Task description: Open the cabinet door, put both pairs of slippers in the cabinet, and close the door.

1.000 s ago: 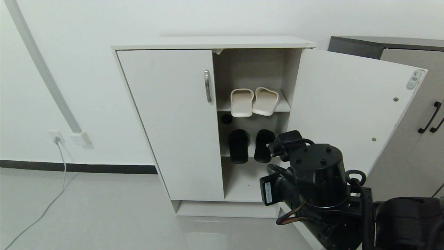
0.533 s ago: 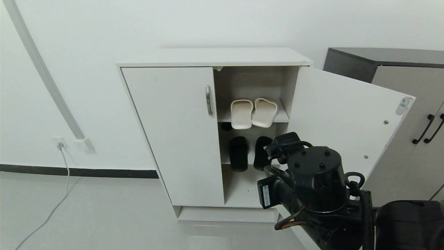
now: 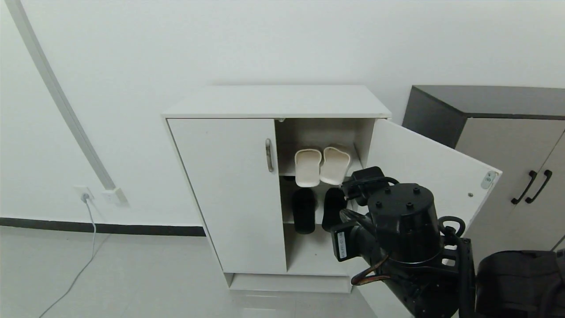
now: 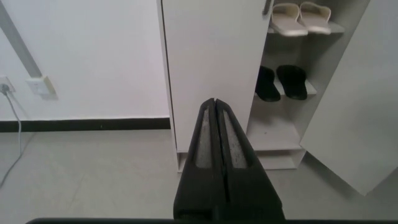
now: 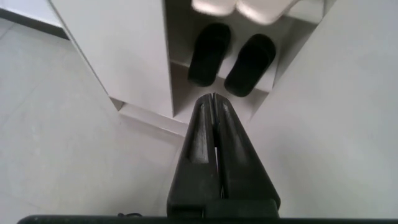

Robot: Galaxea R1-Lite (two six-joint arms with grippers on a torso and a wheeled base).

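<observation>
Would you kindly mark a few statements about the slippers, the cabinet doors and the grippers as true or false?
1. The cream slippers lie on the shelf above the black slippers. True.
2. The right-hand door is closed. False: it stands open, and it is the left-hand door that is closed.
3. The right gripper holds a black slipper. False: it is shut on nothing, and both black slippers lie on their shelf.
4. The left gripper is shut and holds nothing. True.
</observation>
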